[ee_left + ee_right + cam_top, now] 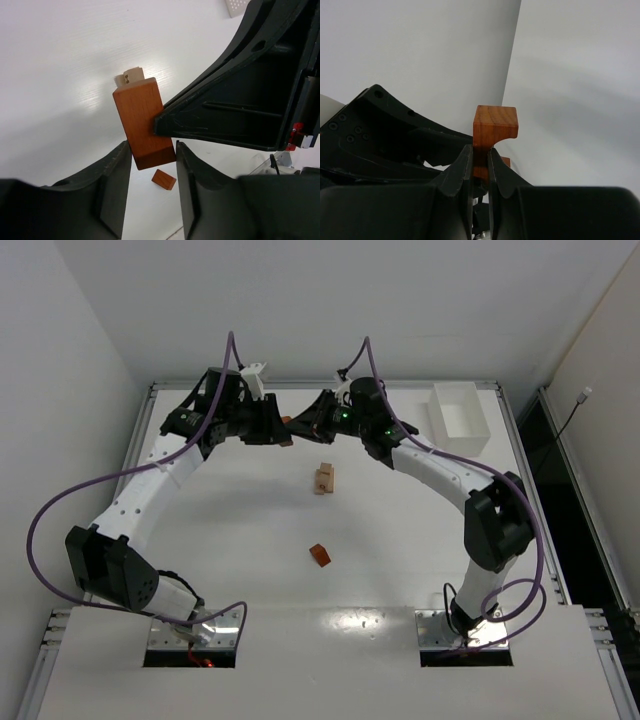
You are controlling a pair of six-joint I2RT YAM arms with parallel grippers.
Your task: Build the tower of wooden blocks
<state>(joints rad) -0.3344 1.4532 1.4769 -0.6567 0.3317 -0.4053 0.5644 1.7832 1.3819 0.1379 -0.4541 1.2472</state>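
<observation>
My right gripper [480, 150] is shut on a reddish-orange arch block [495, 120] and holds it in the air at the table's far middle [287, 422]. My left gripper [276, 430] faces it. In the left wrist view its jaws stand apart with the arch block's [142, 125] lower end between their tips. A short tan stack [324, 478] stands on the table below, and its top shows behind the arch in the left wrist view [131, 76]. A small orange wedge [319, 554] lies nearer the arms and also shows in the left wrist view [163, 179].
A white rectangular tray [458, 418] stands at the far right. The table's back edge and the wall are just behind both grippers. Purple cables loop beside each arm.
</observation>
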